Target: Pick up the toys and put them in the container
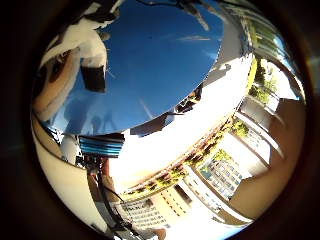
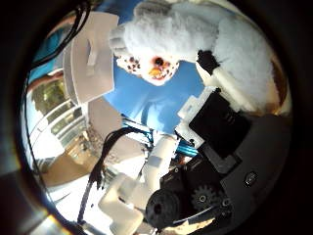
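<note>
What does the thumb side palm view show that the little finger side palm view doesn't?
Only the thumb side view shows the plush toy's face, white and fluffy with an orange nose and spotted cheeks, close to the palm with the hand's white and black parts against it, and a white container beside it. The little finger side view shows more of the buildings and greenery beyond the table's edge. Both share the blue table surface and parts of the hand.
</note>
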### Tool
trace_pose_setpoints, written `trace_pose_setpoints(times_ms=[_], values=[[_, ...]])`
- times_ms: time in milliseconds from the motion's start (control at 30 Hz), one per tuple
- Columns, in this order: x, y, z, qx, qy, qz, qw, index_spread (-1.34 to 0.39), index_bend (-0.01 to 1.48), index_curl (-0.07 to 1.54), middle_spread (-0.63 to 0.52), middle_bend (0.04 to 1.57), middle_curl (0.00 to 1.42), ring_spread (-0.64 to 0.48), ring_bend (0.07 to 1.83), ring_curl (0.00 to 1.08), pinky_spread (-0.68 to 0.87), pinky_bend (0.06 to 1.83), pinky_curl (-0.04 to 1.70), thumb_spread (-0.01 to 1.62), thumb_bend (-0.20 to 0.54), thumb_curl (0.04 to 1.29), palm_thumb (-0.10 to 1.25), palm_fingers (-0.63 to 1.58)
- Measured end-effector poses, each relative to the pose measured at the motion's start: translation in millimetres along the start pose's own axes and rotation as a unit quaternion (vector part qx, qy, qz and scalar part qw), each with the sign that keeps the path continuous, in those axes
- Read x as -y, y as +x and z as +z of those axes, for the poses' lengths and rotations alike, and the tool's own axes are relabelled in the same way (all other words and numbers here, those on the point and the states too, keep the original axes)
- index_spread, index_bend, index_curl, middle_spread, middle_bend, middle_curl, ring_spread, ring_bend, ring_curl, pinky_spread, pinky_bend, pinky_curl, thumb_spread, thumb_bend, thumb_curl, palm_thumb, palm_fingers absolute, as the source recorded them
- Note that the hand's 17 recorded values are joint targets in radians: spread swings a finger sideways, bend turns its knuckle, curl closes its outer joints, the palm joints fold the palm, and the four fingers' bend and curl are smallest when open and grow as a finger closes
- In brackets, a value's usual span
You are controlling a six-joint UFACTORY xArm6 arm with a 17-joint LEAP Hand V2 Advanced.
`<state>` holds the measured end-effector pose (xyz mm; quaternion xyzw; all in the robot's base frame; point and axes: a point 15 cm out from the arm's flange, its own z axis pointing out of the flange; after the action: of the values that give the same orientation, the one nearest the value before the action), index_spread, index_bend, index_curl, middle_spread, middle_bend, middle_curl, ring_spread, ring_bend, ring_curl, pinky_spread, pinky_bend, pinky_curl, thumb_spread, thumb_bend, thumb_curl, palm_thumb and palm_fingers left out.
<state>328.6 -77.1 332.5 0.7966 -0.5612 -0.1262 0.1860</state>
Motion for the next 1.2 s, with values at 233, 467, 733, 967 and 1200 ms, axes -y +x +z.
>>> trace_pose_setpoints(times_ms=[233, 467, 733, 967, 1200], values=[[-59, -56, -103, 0.024, 0.053, -0.057, 0.997, -0.9, 0.74, -0.02, -0.25, 1.11, 1.06, -0.1, 1.4, 0.8, 0.17, 1.51, 0.78, 1.05, -0.01, 0.79, 1.01, 0.94], [-34, -143, -159, 0.046, 0.145, -0.134, 0.979, -0.99, 0.83, -0.02, -0.26, 1.13, 1.11, -0.11, 1.43, 0.81, 0.15, 1.53, 0.82, 1.05, -0.008, 0.85, 1.0, 0.91], [77, -237, -190, 0.073, 0.249, -0.14, 0.955, -1.05, 0.89, -0.02, -0.26, 1.15, 1.14, -0.11, 1.45, 0.82, 0.14, 1.54, 0.84, 1.05, -0.01, 0.91, 0.98, 0.89], [176, -288, -174, 0.085, 0.278, -0.125, 0.948, -1.09, 0.93, -0.02, -0.26, 1.15, 1.16, -0.11, 1.46, 0.82, 0.14, 1.54, 0.86, 1.03, -0.019, 0.95, 0.95, 0.88], [242, -319, -123, 0.089, 0.252, -0.121, 0.956, -1.02, 1.01, 0.01, -0.25, 1.11, 1.13, -0.07, 1.42, 0.79, 0.15, 1.44, 0.86, 1.05, -0.046, 0.89, 0.79, 0.85]])
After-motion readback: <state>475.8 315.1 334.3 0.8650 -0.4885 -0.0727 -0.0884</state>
